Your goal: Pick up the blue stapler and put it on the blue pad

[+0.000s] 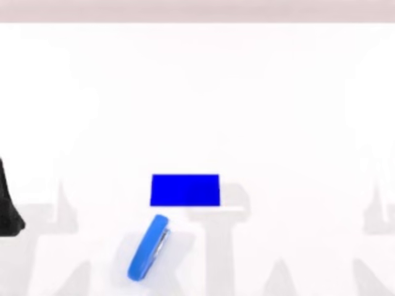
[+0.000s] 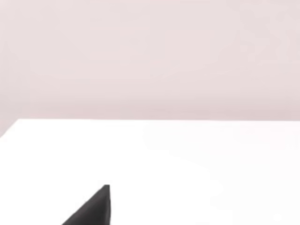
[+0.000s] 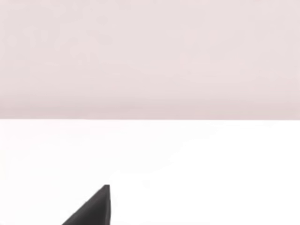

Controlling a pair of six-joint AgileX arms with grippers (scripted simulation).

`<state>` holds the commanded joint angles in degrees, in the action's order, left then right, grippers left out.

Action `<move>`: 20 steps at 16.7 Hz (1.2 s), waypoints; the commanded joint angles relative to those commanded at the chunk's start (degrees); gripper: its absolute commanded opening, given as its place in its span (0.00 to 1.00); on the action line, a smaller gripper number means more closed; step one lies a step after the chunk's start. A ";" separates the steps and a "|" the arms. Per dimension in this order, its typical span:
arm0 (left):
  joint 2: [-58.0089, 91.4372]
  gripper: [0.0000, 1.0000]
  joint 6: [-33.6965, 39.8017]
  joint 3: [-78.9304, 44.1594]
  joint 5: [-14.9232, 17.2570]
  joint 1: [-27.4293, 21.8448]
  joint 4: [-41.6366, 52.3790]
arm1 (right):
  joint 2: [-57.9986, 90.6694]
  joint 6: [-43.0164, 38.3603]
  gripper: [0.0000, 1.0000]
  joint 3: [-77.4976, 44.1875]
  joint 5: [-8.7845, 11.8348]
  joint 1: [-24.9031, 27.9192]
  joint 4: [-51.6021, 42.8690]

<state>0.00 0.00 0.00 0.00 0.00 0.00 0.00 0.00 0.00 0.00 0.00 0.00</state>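
The blue stapler (image 1: 149, 247) is lying just at seven o'clock of the blue pad (image 1: 185, 190), its long axis running one o'clock to seven. The left arm (image 1: 9, 206), sitting at nine o'clock, looks nearer; I cannot tell either gripper's opening.

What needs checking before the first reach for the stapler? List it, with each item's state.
1. Blue stapler free on the table, nothing on it: ok.
2. Blue pad bare: ok.
3. Stapler apart from the pad, lying aslant just beside its edge: ok.
4. Left arm clear of both, at the table's left edge: ok.
5. Left gripper open: cannot tell, only one dark tip shows.
6. Right gripper open: cannot tell, likewise.
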 joint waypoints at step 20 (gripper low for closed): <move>77.22 1.00 10.48 -60.07 0.03 -29.59 51.51 | 0.00 0.00 1.00 0.00 0.00 0.00 0.00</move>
<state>77.22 10.48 -60.07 0.03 -29.59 51.51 0.00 0.00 0.00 0.00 0.00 0.00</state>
